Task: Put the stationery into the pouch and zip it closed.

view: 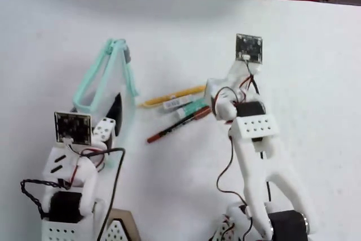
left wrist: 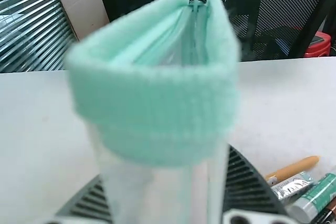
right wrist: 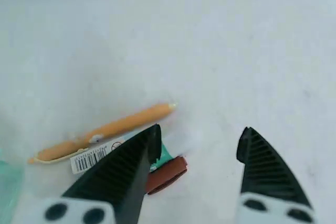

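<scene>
**Item:** soft clear-plastic zip pouch with mint-green fabric trim [view: 107, 83]. It is standing on edge on the left arm's side of the white table [view: 293, 55], with its zipper mouth gaping open.

**Hold:** the left gripper [view: 106, 130] is clasping the pouch's near end, its black fingers [left wrist: 239, 182] pressing the clear walls from both sides.

**Handling, by estimate:** it is looking light, floppy and slick-walled. The fabric rim is offering the firmest place to pinch.

**Contents pending:** slim orange pen [view: 169, 97], white-labelled tube [view: 175, 103], green-bodied marker [view: 194, 108] and thin dark-red pen [view: 175, 128]. All four are lying in a loose fan just beside the pouch mouth, not yet inside. By estimate they are light, rigid and inclined to roll, so each is calling for a pinch across mid-barrel.

**Second effector:** the right gripper [right wrist: 200, 131] is hovering over the fan's far ends, fingers spread wide and grasping nothing.
</scene>
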Robot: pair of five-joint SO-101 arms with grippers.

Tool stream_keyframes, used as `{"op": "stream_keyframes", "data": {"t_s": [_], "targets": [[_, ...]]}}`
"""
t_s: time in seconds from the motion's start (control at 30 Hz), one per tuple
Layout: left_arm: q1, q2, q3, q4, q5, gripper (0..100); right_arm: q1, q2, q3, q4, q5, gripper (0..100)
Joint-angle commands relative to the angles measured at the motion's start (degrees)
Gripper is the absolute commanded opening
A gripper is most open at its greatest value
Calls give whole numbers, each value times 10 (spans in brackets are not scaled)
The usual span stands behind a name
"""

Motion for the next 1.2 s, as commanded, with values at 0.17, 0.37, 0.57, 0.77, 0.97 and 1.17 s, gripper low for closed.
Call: {"op": "stream_keyframes", "data": {"t_s": [0.17,0.37,0.57,0.77,0.97,1.17], "targets": [[0,-7,-2,-15,0,200,-9,17,-1,-13,-15,156],[-1,-7,-2,-15,0,200,-28,112,-73,29,-16,174],[-1,-7,-2,-15,0,200,-17,240,-210,133,-74,181],[-1,-7,-2,-15,0,200,-21,273,-240,150,-76,224],[0,-7,-2,-15,0,200,-18,280,-244,131,-76,224],[0,-7,-2,-15,0,200,-20,327,-276,131,-76,224]]}}
